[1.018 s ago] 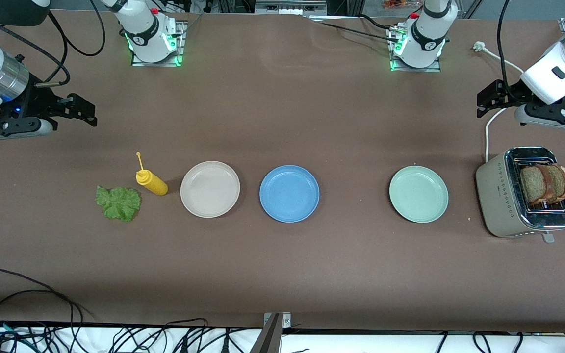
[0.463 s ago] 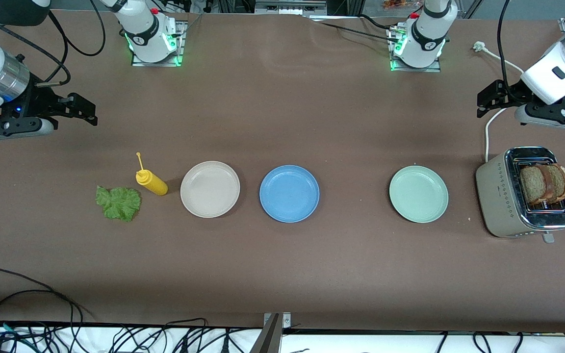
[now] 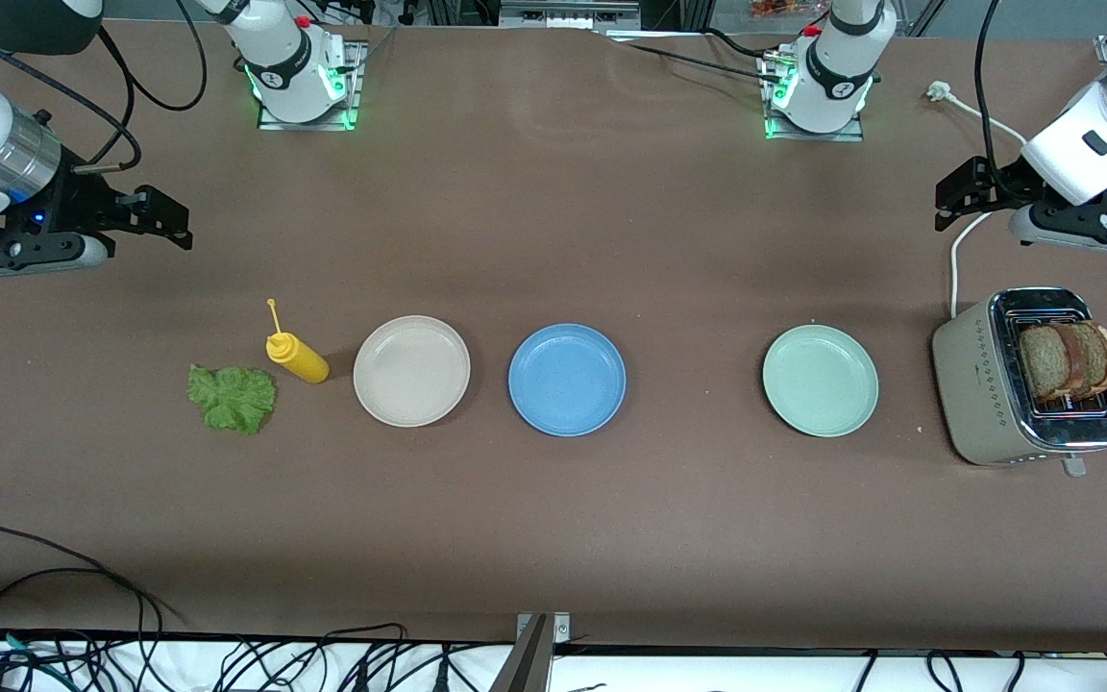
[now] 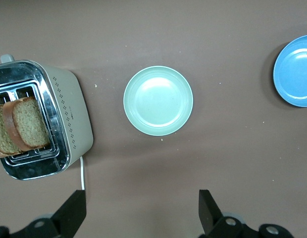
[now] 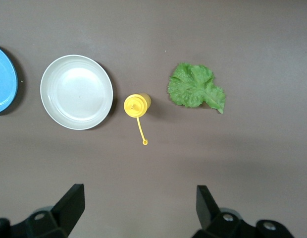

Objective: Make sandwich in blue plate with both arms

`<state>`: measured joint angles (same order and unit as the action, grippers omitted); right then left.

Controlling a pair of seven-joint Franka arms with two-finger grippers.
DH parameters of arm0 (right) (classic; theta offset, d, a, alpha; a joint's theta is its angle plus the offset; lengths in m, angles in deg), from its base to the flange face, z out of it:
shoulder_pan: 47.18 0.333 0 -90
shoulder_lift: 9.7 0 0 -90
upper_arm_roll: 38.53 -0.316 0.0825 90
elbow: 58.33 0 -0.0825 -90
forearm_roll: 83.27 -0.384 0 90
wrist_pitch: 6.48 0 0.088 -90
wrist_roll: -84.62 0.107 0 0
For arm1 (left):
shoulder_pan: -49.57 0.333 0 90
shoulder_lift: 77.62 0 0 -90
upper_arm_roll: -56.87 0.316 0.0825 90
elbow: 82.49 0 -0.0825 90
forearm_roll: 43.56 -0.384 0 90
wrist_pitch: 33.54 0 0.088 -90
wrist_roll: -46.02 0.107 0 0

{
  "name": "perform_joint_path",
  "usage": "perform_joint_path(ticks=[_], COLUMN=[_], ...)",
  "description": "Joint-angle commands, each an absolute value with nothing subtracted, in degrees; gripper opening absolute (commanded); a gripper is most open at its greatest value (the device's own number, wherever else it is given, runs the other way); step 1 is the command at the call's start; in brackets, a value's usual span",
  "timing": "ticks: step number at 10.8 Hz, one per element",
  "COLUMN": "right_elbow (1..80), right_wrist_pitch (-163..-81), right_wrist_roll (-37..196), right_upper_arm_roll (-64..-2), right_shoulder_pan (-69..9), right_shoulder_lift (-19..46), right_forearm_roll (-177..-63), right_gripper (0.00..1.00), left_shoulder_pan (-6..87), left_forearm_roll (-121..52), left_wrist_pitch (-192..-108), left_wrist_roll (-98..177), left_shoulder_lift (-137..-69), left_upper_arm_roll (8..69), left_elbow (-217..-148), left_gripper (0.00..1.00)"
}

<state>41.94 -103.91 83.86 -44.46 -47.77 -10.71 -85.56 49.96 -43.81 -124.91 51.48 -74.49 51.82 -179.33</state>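
Note:
The blue plate (image 3: 566,379) lies empty at the table's middle; its edge shows in the left wrist view (image 4: 297,72) and the right wrist view (image 5: 2,79). Two brown bread slices (image 3: 1068,360) stand in the toaster (image 3: 981,384) at the left arm's end, also in the left wrist view (image 4: 22,129). A green lettuce leaf (image 3: 232,397) lies flat toward the right arm's end, seen too in the right wrist view (image 5: 195,91). My left gripper (image 3: 959,197) hangs open and empty over bare table beside the toaster (image 4: 142,206). My right gripper (image 3: 164,216) hangs open and empty over bare table (image 5: 138,203).
A beige-white plate (image 3: 411,370) and a yellow squeeze bottle (image 3: 297,358) sit between the lettuce and the blue plate. A mint-green plate (image 3: 820,380) lies between the blue plate and the toaster. The toaster's white cord (image 3: 957,259) runs toward the left arm's base.
Both arms have barely shifted. Nothing on the table has moved.

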Motion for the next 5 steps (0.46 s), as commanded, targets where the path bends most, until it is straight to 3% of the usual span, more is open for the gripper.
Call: perform_joint_path(ticks=[1, 5], right_elbow=[42.04, 42.13], right_wrist_pitch=[-104.38, -104.47], right_wrist_roll=[84.18, 84.18], right_upper_arm_roll=[-44.86, -44.77], right_shoulder_pan=[-47.53, -47.53], right_shoulder_lift=[-10.67, -10.32], right_forearm_roll=[-84.42, -84.42], right_gripper=[1.00, 1.00], left_shoulder_pan=[50.36, 50.36], left_forearm_roll=[-42.59, -42.59], left_wrist_pitch=[-124.06, -124.06], left_wrist_roll=[53.14, 53.14], left_shoulder_lift=[-74.81, -74.81], left_upper_arm_roll=[51.95, 51.95], left_elbow=[-178.38, -178.29], left_gripper=[1.00, 1.00])
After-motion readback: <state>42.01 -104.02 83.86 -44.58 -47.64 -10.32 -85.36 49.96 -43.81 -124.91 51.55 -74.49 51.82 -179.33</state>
